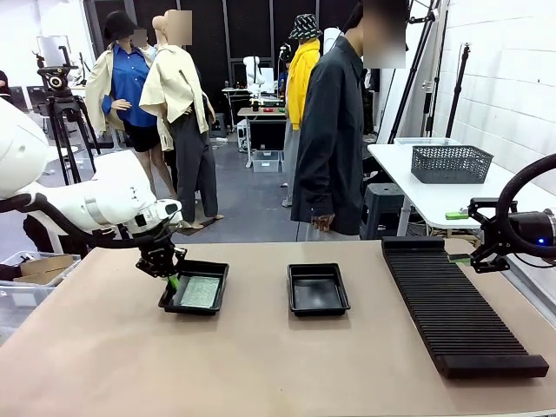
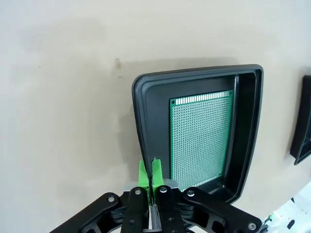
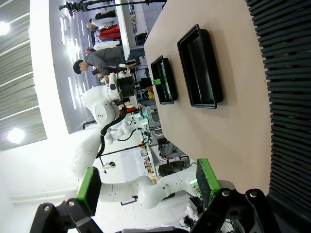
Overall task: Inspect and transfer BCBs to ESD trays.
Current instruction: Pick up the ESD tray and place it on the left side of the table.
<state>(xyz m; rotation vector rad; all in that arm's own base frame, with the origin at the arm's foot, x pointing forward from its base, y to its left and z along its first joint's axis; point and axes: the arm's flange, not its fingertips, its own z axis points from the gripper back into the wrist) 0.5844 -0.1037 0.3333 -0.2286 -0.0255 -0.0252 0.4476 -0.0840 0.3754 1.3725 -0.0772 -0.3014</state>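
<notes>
A green BCB [image 1: 201, 291] lies flat on the floor of the left ESD tray [image 1: 218, 275]. My left gripper [image 1: 172, 281] is at that tray's near-left rim, shut, with the rim between its pads. In the left wrist view the shut left gripper [image 2: 150, 170] holds the left tray's rim [image 2: 146, 121] beside the board [image 2: 201, 138]. The second ESD tray [image 1: 318, 288] at the table's middle holds nothing. My right gripper [image 1: 459, 236] is open at the far right, beside the rack; in its own view the right gripper [image 3: 148, 184] holds nothing.
A long black ribbed rack [image 1: 454, 306] lies along the right of the table. A person in a dark jacket [image 1: 331, 139] stands at the far edge. Behind to the right, a white table carries a grey mesh basket [image 1: 450, 163].
</notes>
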